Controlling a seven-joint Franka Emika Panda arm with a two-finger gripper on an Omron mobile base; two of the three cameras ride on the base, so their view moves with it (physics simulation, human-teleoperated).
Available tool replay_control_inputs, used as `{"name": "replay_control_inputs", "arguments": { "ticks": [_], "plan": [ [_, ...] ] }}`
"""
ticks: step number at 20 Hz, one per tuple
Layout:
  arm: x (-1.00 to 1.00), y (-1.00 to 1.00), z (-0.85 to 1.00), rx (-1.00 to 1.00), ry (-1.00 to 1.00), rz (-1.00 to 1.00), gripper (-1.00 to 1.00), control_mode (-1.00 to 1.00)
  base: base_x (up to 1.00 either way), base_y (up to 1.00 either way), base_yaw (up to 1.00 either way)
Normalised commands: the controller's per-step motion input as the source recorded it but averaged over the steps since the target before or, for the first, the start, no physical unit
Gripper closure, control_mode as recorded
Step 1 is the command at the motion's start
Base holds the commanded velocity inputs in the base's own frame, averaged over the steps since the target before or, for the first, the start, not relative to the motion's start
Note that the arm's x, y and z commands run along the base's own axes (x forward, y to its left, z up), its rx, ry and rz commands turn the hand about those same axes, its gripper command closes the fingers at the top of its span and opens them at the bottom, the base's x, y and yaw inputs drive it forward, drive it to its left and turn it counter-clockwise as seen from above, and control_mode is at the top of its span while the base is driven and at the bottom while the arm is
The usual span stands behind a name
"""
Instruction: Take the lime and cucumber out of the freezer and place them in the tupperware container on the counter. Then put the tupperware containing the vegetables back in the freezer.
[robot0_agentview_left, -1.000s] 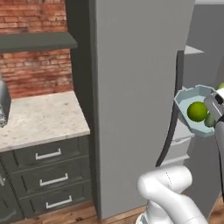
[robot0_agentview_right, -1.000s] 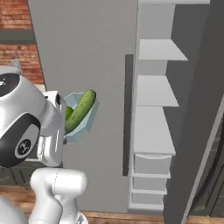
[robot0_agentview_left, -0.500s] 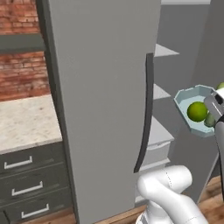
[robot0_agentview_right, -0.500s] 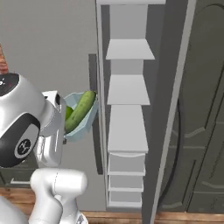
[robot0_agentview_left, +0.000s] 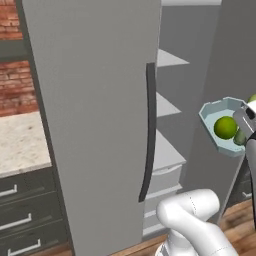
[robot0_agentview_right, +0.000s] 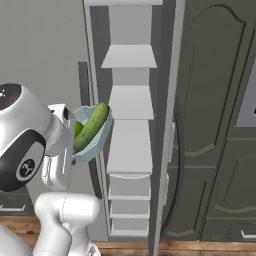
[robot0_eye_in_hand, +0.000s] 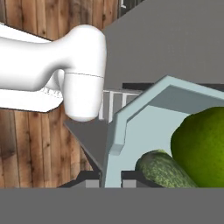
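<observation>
hand view: hand clamped on tupperware container rim; lime, cucumber inside.

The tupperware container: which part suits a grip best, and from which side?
Its wide flared rim, from the outer edge inward: the tupperware container is shallow, and the lime and cucumber fill its inside. The shut pincer holds that rim.

Tupperware container w/ lime & cucumber inside.
</observation>
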Motion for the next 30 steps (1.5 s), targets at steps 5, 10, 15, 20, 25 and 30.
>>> {"name": "replay_control_inputs", "arguments": {
  "ticks": [5,10,15,20,25,30],
  "plan": [
    [0.0,0.0,0.0,0.0,0.0,0.0,1.0,1.0,0.32,-0.32,-0.02],
    [0.0,0.0,0.0,0.0,0.0,0.0,1.0,1.0,0.44,-0.31,-0.01],
    [0.0,0.0,0.0,0.0,0.0,0.0,1.0,1.0,0.46,-0.23,0.0],
    [0.0,0.0,0.0,0.0,0.0,0.0,1.0,1.0,0.18,-0.07,0.0],
    [0.0,0.0,0.0,0.0,0.0,0.0,1.0,1.0,0.12,0.0,0.0],
    [0.0,0.0,0.0,0.0,0.0,0.0,1.0,1.0,0.13,0.0,0.0]
  ]
}}
